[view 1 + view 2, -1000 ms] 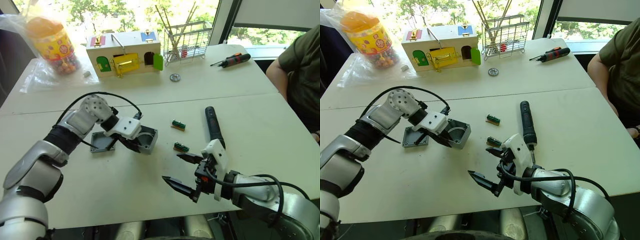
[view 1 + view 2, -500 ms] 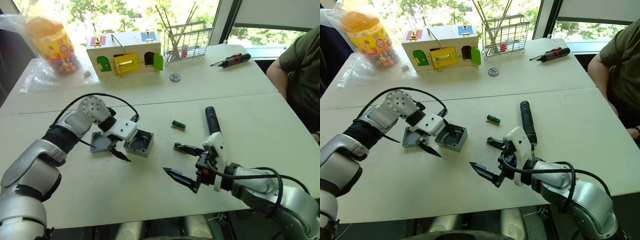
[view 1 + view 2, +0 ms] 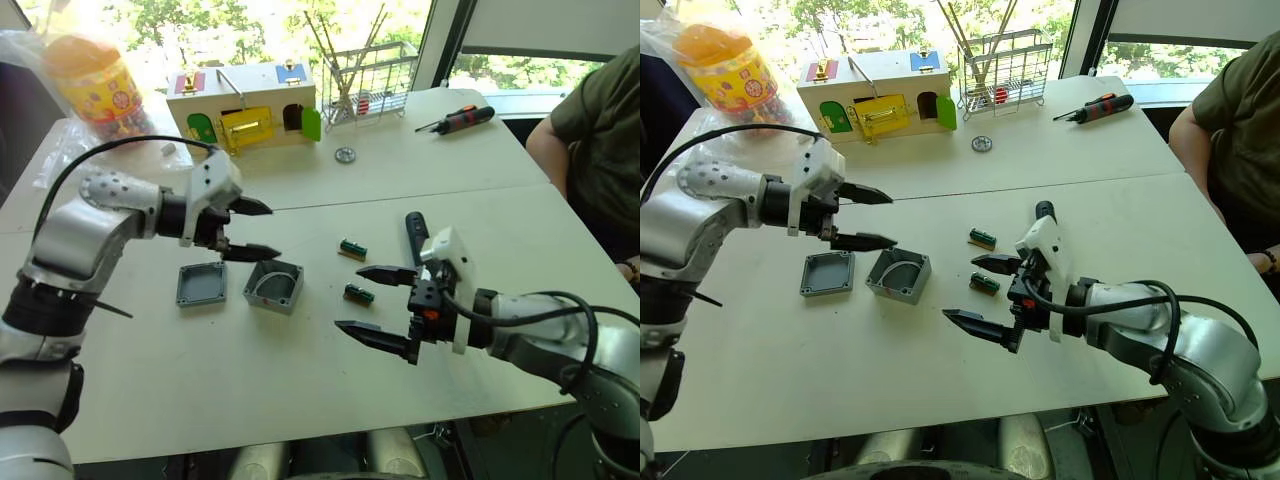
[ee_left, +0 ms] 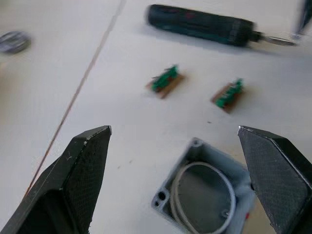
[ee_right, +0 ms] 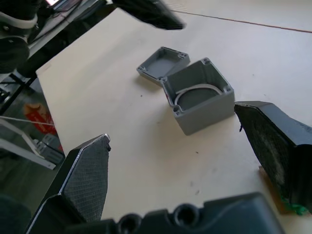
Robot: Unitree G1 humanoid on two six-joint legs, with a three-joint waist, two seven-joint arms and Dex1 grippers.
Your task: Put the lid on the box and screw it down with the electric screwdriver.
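Both grippers, left (image 3: 248, 229) and right (image 3: 378, 307), hover spread and empty so the open box (image 3: 273, 287) sits unobstructed, lid (image 3: 201, 284) at its 9 o'clock awaiting pickup.

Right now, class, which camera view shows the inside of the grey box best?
The left wrist view: it looks down into the open box, showing a curved wire inside and a corner screw hole. The right wrist view shows it obliquely, beside the lid. Both eye views show it from farther off.

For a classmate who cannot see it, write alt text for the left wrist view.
An open grey box sits on the table between the open left claw fingers. Beyond it lie two small green parts and the electric screwdriver.
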